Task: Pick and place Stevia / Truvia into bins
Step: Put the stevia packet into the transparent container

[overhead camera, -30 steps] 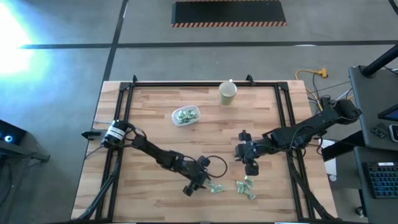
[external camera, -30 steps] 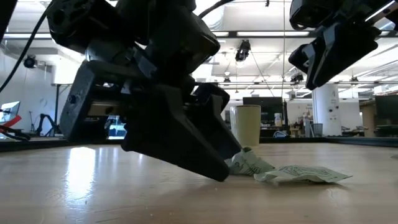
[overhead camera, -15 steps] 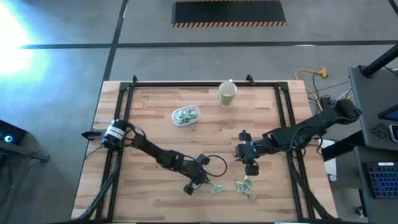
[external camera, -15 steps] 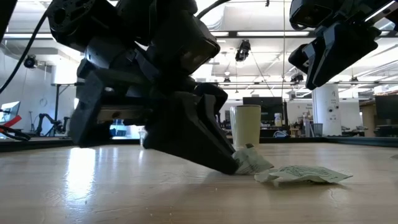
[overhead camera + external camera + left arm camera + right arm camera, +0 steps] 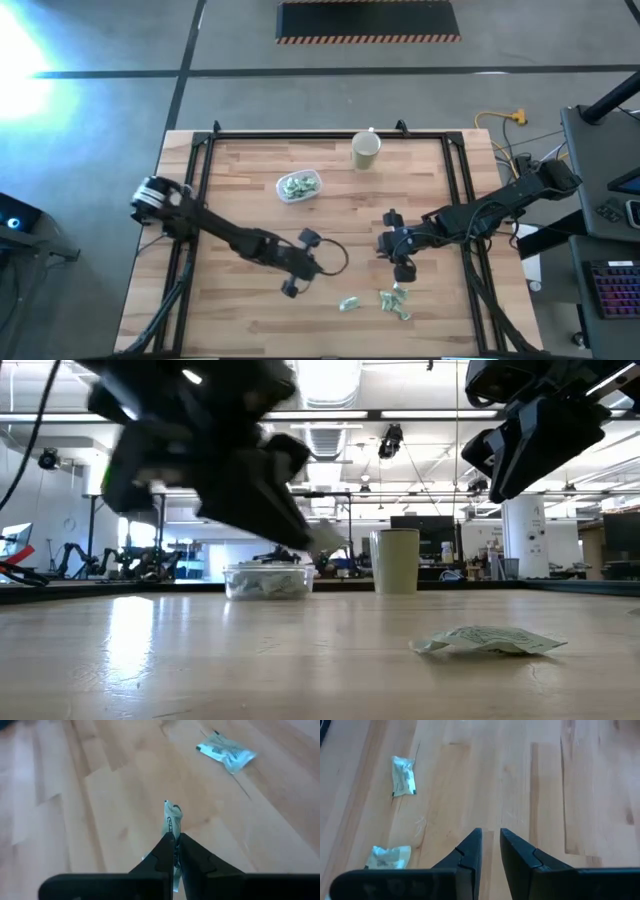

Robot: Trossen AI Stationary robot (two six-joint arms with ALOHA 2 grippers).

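Observation:
My left gripper (image 5: 318,272) hangs above the table's near middle, shut on one pale green and white Stevia sachet (image 5: 172,816); the low view shows it blurred, with the sachet (image 5: 325,541) at its tip. Four loose sachets (image 5: 349,303) (image 5: 393,297) (image 5: 402,313) lie flat on the wood near the front edge. The clear bin (image 5: 299,186) stands at the far middle with several sachets in it. My right gripper (image 5: 403,272) hovers above the loose sachets, its fingers (image 5: 470,847) a narrow gap apart with nothing between them. My left gripper pinches the sachet between its two fingertips (image 5: 167,842). The sachet's one end (image 5: 172,812) sticks out past the tips. The fingers slant down from the table's left. The sachet is lifted clear of the wood.
A beige cup (image 5: 366,149) stands at the far edge, right of the bin. A black frame (image 5: 460,180) runs along the table's sides. Bare wood lies between the bin and my left gripper.
My left gripper has shut on one sachet of the left-hand pair, then risen and drawn back toward the table's left and far side, lifting that sachet clear. The other sachet of the pair stays on the wood. My right gripper has kept still.

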